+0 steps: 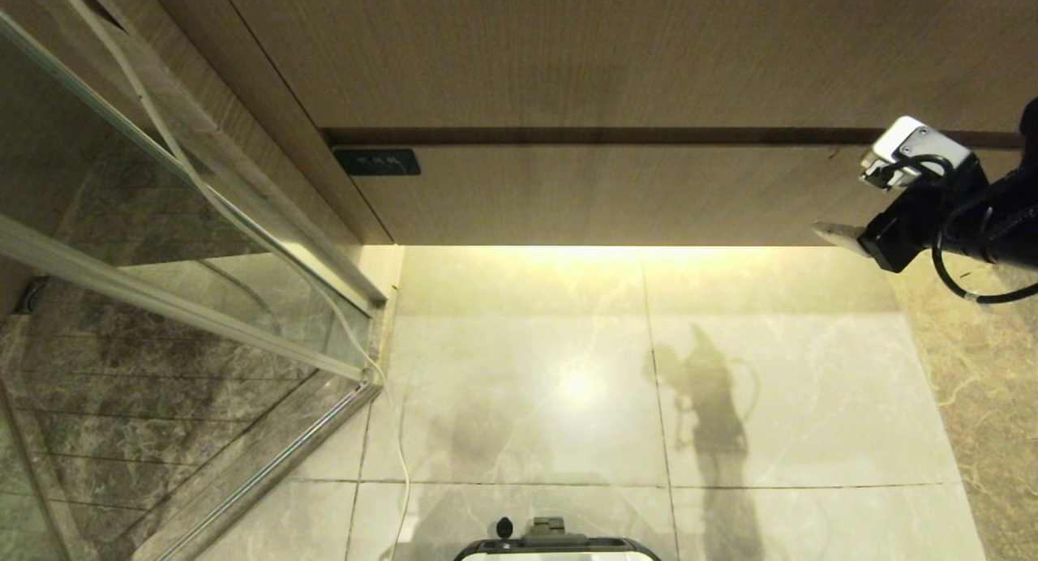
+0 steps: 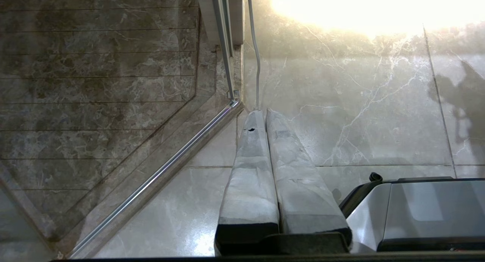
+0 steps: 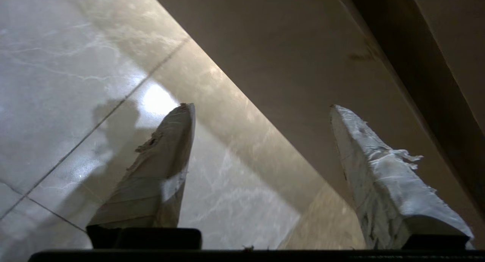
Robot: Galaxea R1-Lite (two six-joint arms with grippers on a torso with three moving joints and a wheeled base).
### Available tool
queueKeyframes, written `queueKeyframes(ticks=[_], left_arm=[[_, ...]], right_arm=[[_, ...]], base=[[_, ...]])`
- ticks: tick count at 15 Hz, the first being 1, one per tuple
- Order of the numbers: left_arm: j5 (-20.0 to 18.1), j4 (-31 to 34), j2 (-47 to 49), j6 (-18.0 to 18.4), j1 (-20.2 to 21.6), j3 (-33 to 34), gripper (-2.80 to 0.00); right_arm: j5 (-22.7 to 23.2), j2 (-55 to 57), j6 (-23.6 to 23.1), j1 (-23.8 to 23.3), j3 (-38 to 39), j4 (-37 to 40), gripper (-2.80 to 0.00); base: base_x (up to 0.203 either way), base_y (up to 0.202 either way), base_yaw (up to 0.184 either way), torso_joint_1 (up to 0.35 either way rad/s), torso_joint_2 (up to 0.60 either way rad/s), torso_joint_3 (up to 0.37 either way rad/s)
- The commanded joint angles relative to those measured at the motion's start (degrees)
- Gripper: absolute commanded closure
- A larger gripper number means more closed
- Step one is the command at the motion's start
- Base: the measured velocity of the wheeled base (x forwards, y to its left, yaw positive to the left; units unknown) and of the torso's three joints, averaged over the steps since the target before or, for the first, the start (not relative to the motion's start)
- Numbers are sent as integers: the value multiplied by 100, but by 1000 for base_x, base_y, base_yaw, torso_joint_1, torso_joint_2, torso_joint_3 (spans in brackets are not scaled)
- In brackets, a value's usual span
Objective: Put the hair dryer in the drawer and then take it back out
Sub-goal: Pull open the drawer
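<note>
Right gripper (image 3: 261,108) fingers apart, empty, beside closed drawer (image 1: 616,192) right end; long axis leftward; dryer unseen.

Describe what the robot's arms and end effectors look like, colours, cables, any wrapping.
The right end effector has two long tapered fingers wrapped in pale grey-white tape, frayed and torn at the edges, on black mounts. Its arm is black with looping black cables and a white-and-silver camera block. The left end effector has the same taped fingers on a black base.
</note>
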State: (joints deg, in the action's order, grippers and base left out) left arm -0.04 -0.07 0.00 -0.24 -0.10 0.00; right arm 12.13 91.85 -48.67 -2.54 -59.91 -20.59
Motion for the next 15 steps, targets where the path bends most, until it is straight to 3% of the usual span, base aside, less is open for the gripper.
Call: queueKeyframes(ticks=[1,3,5,6,8,15], left_arm=[[-5,-1,0,-2,1,0,0],[4,-1,0,-2,1,0,0],[4,-1,0,-2,1,0,0],[-5,-1,0,-2,1,8,0],[-4,-1,0,-2,1,7,0],[-5,-1,0,-2,1,0,0]], right_arm=[[569,41,-458,-88,106,-121,-280],[990,101,-1314,-294,43,-193,-280],[1318,129,-1615,-457,57,-224,-280],[1726,146,-1994,-653,93,-198,-280],[1898,200,-2576,-944,99,-212,-280],[2301,466,-2938,-1012,-572,-225,-280]], base=[[0,0,0,0,0,0],[0,0,0,0,0,0],[0,0,0,0,0,0],[0,0,0,0,0,0],[0,0,0,0,0,0],[0,0,0,0,0,0]])
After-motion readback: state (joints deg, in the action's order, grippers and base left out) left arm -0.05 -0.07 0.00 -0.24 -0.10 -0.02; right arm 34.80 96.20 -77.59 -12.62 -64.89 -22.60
